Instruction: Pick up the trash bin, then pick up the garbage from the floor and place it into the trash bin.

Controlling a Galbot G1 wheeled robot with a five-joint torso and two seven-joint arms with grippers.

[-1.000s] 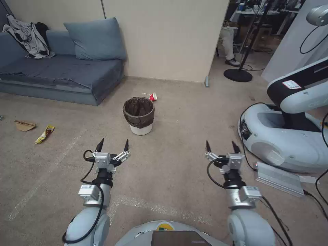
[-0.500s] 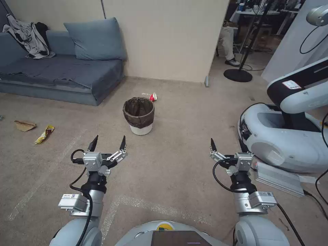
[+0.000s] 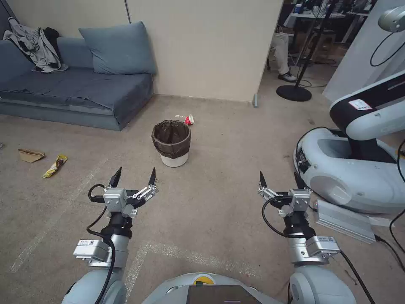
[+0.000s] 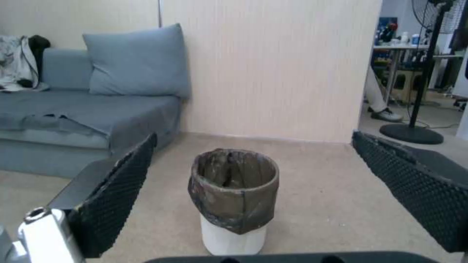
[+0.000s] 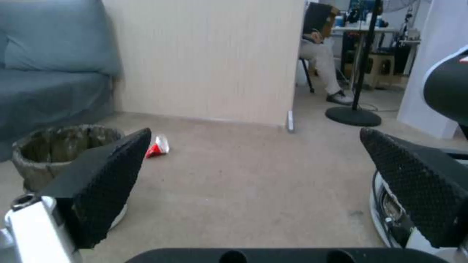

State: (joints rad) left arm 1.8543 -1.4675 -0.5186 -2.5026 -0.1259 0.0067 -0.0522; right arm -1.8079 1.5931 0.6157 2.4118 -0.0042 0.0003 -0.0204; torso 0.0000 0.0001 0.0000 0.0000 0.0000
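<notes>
The trash bin [image 3: 171,142] is a small white tapered bin with a dark bag folded over its rim; it stands upright on the carpet ahead of me, also seen as the trash bin [image 4: 234,199] and the trash bin [image 5: 56,149]. Garbage lies on the floor: a red-and-white paper cup [image 3: 188,119] just behind the bin, a brown paper bag [image 3: 29,155] and a yellow wrapper [image 3: 55,165] at the left. My left gripper [image 3: 134,176] hangs open, short of the bin and slightly left. My right gripper [image 3: 280,179] is open farther right, holding nothing.
A blue sofa [image 3: 76,88] with a cushion fills the back left. A beige partition wall [image 3: 202,46] stands behind the bin. Another white robot base [image 3: 350,169] and a metal rail [image 3: 344,219] crowd the right. A fan stand [image 3: 294,92] is at the back right.
Over the last second both arms spread outward and both grippers rose in the view, toward the bin. In the last half second almost nothing moved.
</notes>
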